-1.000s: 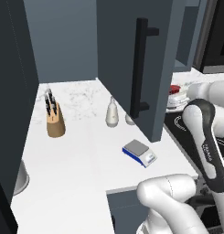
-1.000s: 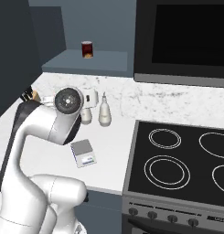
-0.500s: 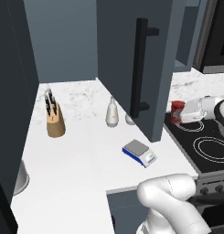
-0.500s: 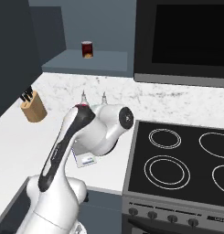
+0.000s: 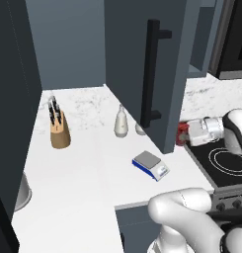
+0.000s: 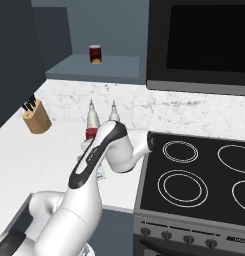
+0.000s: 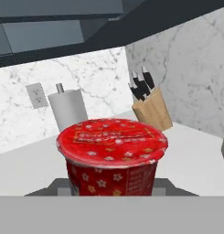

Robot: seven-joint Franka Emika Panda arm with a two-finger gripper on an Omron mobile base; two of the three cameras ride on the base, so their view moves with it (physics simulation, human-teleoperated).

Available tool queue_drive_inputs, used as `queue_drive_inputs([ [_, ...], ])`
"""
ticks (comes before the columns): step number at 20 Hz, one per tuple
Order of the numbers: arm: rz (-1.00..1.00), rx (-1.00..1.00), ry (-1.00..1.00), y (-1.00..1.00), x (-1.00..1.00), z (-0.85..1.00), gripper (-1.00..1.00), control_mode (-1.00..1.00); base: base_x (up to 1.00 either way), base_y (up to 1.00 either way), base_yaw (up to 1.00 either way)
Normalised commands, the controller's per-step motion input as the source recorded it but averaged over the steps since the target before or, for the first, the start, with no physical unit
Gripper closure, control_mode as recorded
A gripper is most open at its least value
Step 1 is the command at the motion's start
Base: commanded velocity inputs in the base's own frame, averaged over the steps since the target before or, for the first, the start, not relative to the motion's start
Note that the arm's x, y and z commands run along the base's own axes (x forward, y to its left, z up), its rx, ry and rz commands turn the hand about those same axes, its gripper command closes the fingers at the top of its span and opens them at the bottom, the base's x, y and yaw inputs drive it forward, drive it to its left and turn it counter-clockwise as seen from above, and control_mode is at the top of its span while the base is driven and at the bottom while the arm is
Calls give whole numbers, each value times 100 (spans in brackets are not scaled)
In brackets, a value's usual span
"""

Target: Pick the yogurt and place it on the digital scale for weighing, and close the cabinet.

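- The yogurt (image 7: 112,157), a red cup with pale flower marks and a red foil lid, sits right in front of the hand camera; the gripper (image 5: 184,134) pinches it, jaws pressed against its sides, though the finger tips themselves are hidden by the cup.
- In the left base view the cup shows as a red patch held above the counter (image 5: 88,178), just right of the cabinet (image 5: 142,64) door's lower edge, near the stove (image 6: 204,185).
- The lid carries a framed label; its writing is too blurred to read.
- The digital scale (image 5: 150,165) lies on the counter with a bare grey plate, well apart from the cup.
- A knife block (image 5: 59,129) holds dark-handled knives.
- Two pale bottles (image 5: 121,122) stand by the wall; the second is half hidden by the open door.
- Another dark red can (image 6: 95,54) stands on the cabinet shelf.
- A paper towel roll (image 7: 67,109) stands behind the cup.
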Motion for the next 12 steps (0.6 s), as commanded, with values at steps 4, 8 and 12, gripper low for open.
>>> queue_drive_inputs([
  [4, 2, 0, 0, 51, 17, -58, 100, -100, 0, 0, 0],
  [8, 4, 0, 0, 33, 25, -51, 100, -100, 0, 0, 0],
  [12, 8, 0, 0, 32, 28, -49, 100, -100, 0, 0, 0],
])
